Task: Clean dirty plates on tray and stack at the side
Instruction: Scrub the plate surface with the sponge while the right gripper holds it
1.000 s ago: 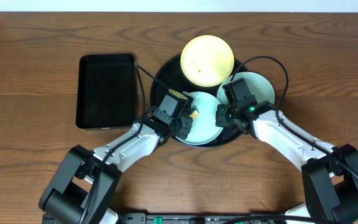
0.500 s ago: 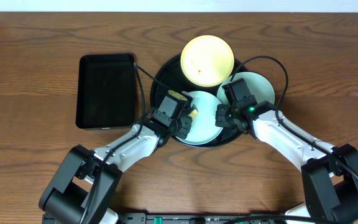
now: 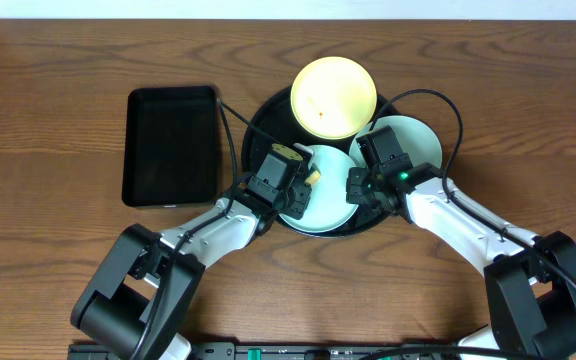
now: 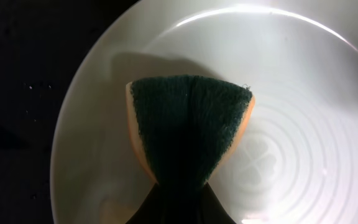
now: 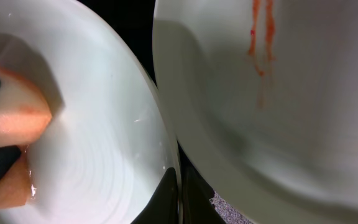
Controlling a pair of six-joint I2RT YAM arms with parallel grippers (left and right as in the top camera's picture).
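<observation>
Directly beneath the left claw and its sponge lies a teal plate.

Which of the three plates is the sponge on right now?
The front teal plate, nearest the robot: the left gripper holds the sponge on it. The right teal plate shows an orange-red streak; the yellow plate sits behind.

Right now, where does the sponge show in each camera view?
Overhead: sponge just right of centre, over the front teal plate's left side.
Left wrist: mid-frame, green side facing the camera.
Right wrist: left edge, orange side showing.
Shared landmark: that front teal plate, under the sponge in all three.
</observation>
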